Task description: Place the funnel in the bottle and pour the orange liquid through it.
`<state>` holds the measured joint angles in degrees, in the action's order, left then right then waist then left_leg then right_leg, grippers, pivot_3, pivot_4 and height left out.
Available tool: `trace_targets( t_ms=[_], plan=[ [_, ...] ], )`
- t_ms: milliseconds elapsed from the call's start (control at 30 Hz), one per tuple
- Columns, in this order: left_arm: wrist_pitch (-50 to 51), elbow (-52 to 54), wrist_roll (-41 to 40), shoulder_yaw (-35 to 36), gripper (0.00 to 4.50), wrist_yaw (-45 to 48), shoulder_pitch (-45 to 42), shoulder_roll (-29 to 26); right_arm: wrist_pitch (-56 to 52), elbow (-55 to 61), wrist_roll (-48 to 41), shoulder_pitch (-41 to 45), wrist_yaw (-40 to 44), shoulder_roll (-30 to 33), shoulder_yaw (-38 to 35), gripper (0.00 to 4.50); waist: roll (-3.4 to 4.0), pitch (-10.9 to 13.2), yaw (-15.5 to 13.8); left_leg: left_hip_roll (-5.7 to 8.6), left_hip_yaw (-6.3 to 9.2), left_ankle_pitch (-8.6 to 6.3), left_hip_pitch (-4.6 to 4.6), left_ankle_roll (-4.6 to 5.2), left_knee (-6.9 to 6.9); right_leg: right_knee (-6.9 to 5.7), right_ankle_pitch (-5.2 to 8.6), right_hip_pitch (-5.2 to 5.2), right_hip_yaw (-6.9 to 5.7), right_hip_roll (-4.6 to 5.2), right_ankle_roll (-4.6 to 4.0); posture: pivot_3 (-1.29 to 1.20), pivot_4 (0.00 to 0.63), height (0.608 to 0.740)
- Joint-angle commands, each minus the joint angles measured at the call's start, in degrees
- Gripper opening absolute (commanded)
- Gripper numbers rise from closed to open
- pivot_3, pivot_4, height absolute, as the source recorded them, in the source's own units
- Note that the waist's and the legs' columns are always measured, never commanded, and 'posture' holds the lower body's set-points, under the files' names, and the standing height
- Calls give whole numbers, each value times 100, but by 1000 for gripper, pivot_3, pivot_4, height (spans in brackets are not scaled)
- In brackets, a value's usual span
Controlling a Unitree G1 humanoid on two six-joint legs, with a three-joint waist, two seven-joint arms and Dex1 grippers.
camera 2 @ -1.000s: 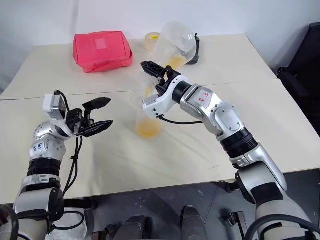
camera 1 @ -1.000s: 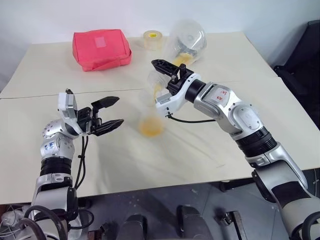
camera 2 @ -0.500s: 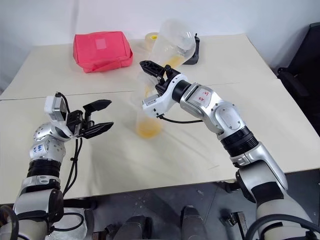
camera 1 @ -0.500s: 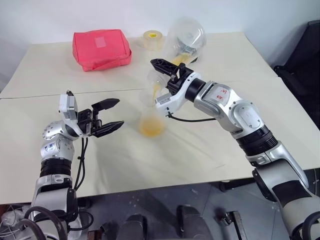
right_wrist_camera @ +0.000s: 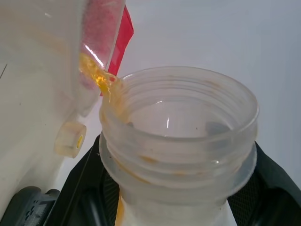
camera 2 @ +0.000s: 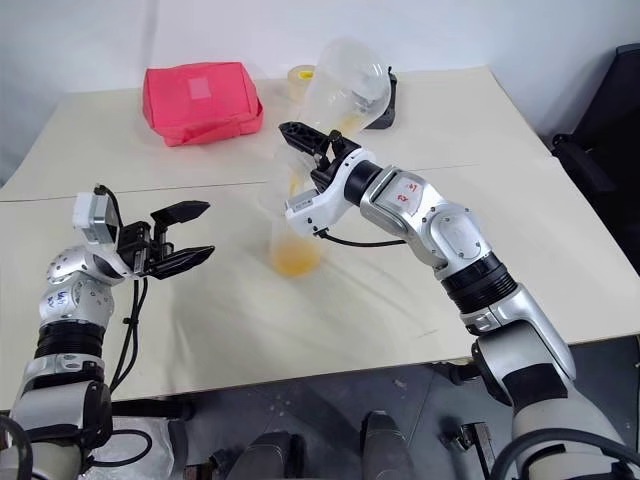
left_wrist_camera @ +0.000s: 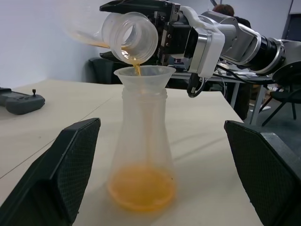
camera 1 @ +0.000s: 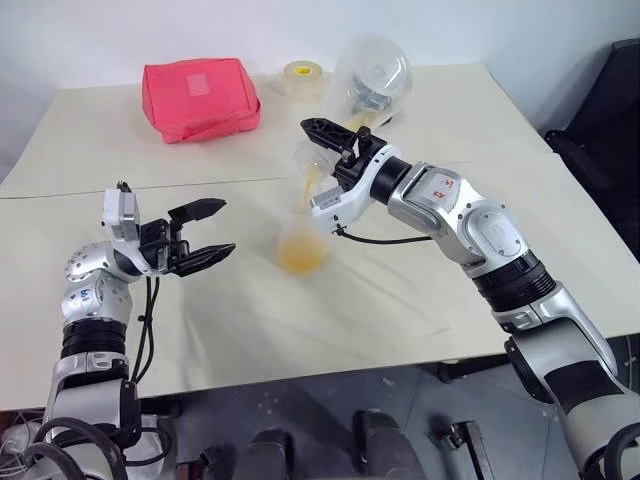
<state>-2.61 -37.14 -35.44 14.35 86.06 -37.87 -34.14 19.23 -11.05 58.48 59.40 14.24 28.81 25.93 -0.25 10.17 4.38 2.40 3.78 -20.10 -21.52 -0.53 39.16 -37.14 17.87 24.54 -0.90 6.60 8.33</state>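
Note:
The clear bottle (camera 1: 300,235) stands upright mid-table with the small clear funnel (left_wrist_camera: 144,75) seated in its neck. Orange liquid (left_wrist_camera: 141,188) pools in its base. My right gripper (camera 1: 318,150) is shut on the neck of a second clear, round-bodied flask (camera 1: 372,72). That flask is tipped over the funnel, and a thin orange stream runs from its mouth. My left gripper (camera 1: 228,226) stands open to the left of the bottle, pointing at it. It is well apart from the bottle, with nothing between its fingers.
A red pouch (camera 1: 200,95) lies at the back left and a tape roll (camera 1: 304,78) at the back centre. A dark handheld device (camera 2: 385,100) sits behind the tipped flask. A seam crosses the table; its front edge runs close below my arms.
My left arm has edged slightly to the left, away from the bottle, still open. The right gripper holds the flask in the same tilt and the pour goes on.

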Motion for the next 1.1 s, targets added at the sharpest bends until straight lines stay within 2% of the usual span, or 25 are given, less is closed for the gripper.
trace_targets(
  t_ms=[33,1100],
  plan=[
    [-77,14,-51,15,4500,643,-15,-70,35,173,-37,148,-121,39,-105,2462,0,0,22,0,0,0,0,0,0,0,0,0,0,0,0,0,150,740],
    [-92,-32,-3,-23,4500,516,-85,70,68,122,-4,283,-309,-131,-14,2462,0,0,47,0,0,0,0,0,3,-10,0,2,2,0,0,0,150,740]
  ],
)
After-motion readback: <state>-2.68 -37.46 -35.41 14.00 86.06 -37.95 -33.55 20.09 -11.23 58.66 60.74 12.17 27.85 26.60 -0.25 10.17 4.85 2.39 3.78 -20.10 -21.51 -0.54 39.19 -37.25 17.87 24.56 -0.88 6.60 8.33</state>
